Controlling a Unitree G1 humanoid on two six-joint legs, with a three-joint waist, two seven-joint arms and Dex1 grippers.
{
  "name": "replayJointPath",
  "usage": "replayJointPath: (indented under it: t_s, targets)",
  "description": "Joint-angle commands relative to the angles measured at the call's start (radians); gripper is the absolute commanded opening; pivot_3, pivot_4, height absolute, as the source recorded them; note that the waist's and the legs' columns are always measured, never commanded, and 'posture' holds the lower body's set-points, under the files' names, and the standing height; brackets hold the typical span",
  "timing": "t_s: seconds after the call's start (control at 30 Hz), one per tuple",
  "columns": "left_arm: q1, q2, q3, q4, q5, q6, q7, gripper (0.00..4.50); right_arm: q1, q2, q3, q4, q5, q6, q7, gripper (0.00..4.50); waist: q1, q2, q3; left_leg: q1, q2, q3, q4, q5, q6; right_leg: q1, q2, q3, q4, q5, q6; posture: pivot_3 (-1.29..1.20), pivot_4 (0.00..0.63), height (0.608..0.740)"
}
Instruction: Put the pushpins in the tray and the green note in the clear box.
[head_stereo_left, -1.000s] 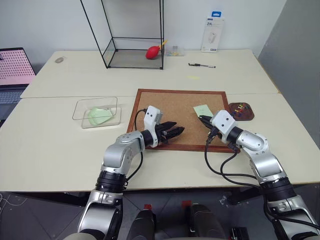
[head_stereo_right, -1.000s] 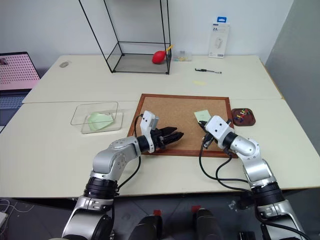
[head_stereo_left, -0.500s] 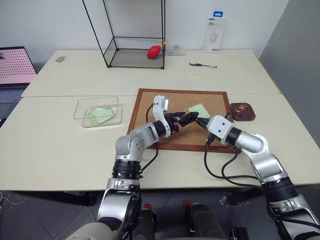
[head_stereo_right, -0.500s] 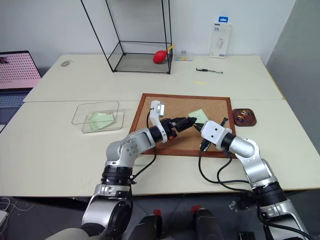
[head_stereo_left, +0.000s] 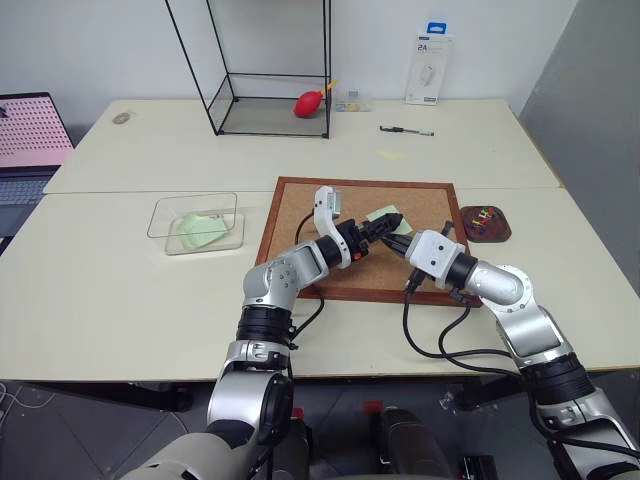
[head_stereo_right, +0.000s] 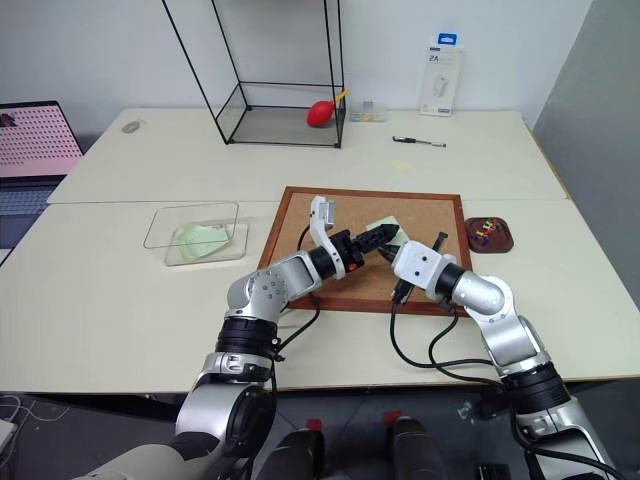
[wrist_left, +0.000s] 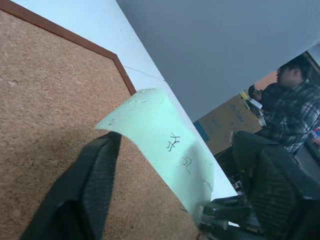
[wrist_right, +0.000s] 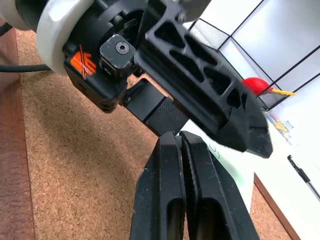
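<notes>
Held the green note (head_stereo_left: 378, 214) just above the cork board (head_stereo_left: 300, 215) in the clenched right gripper (head_stereo_left: 394, 241) — apparently for a handover. Kept the left gripper (head_stereo_left: 388, 222) spread around its free edge, unclamped, likely because the clear box (head_stereo_left: 170, 222) lay off the board's left side.

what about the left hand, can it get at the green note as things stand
Probably yes. The green note is lifted off the cork board, pinched by the shut right hand. The left hand is open with its fingers on either side of the note, and its edge is between them, not yet clamped.
</notes>
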Motion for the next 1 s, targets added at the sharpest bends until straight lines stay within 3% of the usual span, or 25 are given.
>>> replayJointPath:
  t_s: [0.03, 0.53, 0.83, 1.0]
  targets:
    - [-0.017, -0.002, 0.003, 0.001, -0.020, -0.018, -0.023, 2.88, -0.016, 0.006, -0.007, -0.058, 0.002, -0.001, -0.001, 0.00, 0.000, 0.000, 0.000, 0.000, 0.000, 0.000, 0.000, 0.000, 0.000, 0.000, 0.000, 0.000, 0.000, 0.000, 0.000, 0.00, 0.150, 0.740]
    - [-0.004, -0.009, 0.049, 0.010, -0.045, -0.043, -0.022, 0.04, -0.014, 0.019, -0.023, -0.075, 0.023, 0.015, -0.002, 0.00, 0.000, 0.000, 0.000, 0.000, 0.000, 0.000, 0.000, 0.000, 0.000, 0.000, 0.000, 0.000, 0.000, 0.000, 0.000, 0.00, 0.150, 0.740]
    - [0.008, -0.002, 0.059, 0.003, -0.060, -0.031, -0.012, 0.04, -0.019, 0.025, -0.036, -0.075, 0.044, 0.012, -0.006, 0.00, 0.000, 0.000, 0.000, 0.000, 0.000, 0.000, 0.000, 0.000, 0.000, 0.000, 0.000, 0.000, 0.000, 0.000, 0.000, 0.00, 0.150, 0.740]
    - [0.014, -0.002, 0.057, -0.001, -0.051, -0.049, -0.010, 0.04, -0.014, 0.060, -0.087, -0.110, 0.130, 0.077, -0.026, 0.00, 0.000, 0.000, 0.000, 0.000, 0.000, 0.000, 0.000, 0.000, 0.000, 0.000, 0.000, 0.000, 0.000, 0.000, 0.000, 0.00, 0.150, 0.740]
